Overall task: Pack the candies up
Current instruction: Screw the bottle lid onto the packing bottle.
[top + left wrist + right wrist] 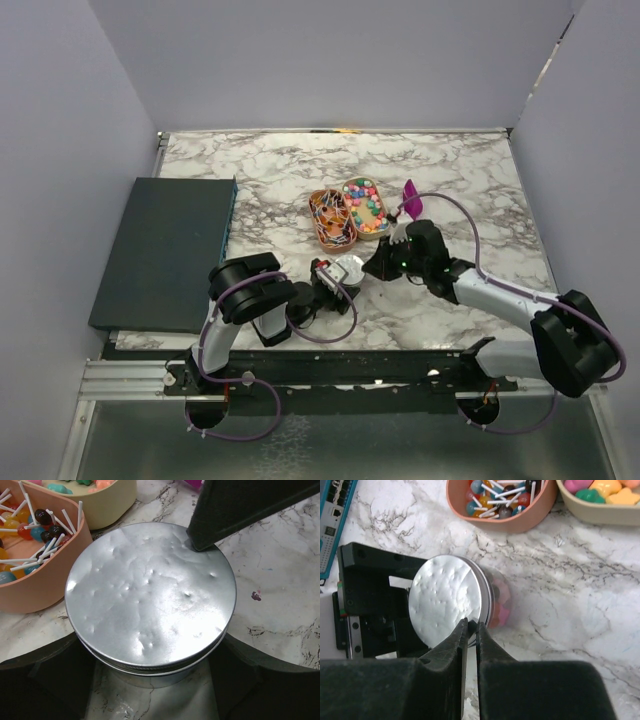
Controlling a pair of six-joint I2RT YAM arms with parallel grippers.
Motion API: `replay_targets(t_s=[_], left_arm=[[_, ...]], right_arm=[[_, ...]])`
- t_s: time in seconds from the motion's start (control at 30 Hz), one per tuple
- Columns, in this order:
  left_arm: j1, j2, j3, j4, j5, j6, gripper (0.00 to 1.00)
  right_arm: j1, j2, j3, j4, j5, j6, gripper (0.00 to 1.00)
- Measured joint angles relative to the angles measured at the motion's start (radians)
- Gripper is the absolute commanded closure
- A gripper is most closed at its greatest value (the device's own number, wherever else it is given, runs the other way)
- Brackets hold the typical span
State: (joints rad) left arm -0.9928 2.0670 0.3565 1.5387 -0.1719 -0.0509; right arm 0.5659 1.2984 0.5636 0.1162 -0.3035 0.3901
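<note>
Jar [348, 269] of candies [501, 604] — upright, lid [150, 595] up

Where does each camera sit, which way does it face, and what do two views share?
Top: above and behind the robot, looking down on the table; left gripper, right gripper show.
Left wrist: behind the left gripper, looking down on the lid; its jaws flank the jar.
Right wrist: behind the right gripper, facing the lid's rim; its jaws nearly shut.
Shared: both wrist views show the lid and orange bowl.
</note>
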Motion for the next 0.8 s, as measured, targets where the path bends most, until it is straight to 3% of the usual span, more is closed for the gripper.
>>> replay_targets(t_s=[0.23, 0.5, 0.63, 0.8], left_arm=[[0.005, -0.005, 0.003, 0.000, 0.006, 0.000, 0.63], [0.014, 0.003, 0.019, 0.000, 0.006, -0.037, 0.62], [0.016, 0.002, 0.020, -0.001, 0.011, -0.039, 0.60], [0.016, -0.004, 0.021, -0.002, 0.024, -0.045, 0.46]], right_arm=[[0.060, -0.096, -0.073, -0.010, -0.011, 0.092, 0.92], [0.134, -0.209, -0.107, -0.289, -0.063, 0.138, 0.91], [0.134, -0.315, -0.032, -0.399, 0.013, 0.146, 0.85], [0.133, -0.368, 0.042, -0.461, 0.108, 0.151, 0.67]])
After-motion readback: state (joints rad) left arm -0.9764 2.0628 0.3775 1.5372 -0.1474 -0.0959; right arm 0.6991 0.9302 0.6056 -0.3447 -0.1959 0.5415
